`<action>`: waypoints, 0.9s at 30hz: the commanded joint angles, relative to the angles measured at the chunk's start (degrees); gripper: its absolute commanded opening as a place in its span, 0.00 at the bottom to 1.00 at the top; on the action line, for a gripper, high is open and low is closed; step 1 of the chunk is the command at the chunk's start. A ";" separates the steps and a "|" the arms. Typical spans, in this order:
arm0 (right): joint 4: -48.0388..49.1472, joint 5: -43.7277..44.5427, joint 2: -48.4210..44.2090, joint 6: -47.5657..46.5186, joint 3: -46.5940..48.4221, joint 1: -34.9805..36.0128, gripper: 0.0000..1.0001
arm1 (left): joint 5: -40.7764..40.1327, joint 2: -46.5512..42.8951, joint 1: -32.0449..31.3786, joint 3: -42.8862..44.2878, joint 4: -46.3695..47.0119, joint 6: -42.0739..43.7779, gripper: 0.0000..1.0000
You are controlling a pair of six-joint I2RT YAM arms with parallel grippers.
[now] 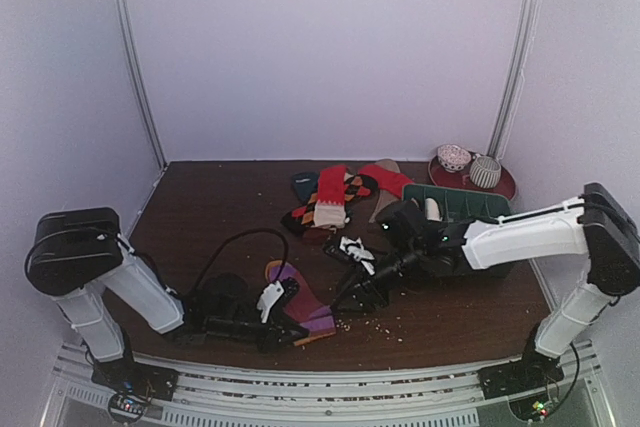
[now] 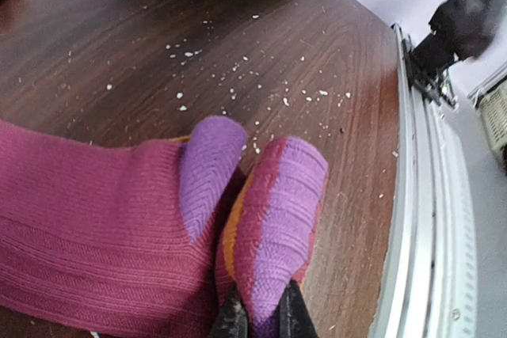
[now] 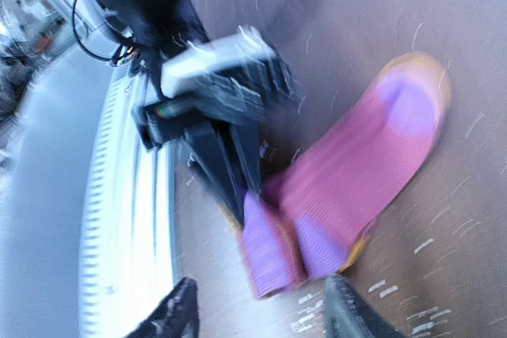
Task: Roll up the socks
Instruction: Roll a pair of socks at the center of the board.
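The purple-magenta striped sock is soft knit cloth, matt (its ribs show plainly in the left wrist view). The table is dark wood grain with a faint sheen, gritty with pale crumbs. The rail is smooth pale metal.

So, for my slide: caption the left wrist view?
Left gripper pinches the purple-magenta sock by its end on a crumb-strewn table.
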 commanded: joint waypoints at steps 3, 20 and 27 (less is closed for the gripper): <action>16.08 25.30 -7.39 -19.18 -9.83 9.82 0.58 | 10.59 7.55 3.00 -4.33 -7.04 -14.33 0.00; 15.72 29.42 7.59 -25.89 -4.28 15.24 0.54 | 13.88 11.24 4.34 -3.58 -7.78 -13.71 0.00; 12.85 26.63 11.19 -22.00 -3.40 15.22 0.30 | 13.98 11.67 4.76 -3.49 -7.64 -13.38 0.00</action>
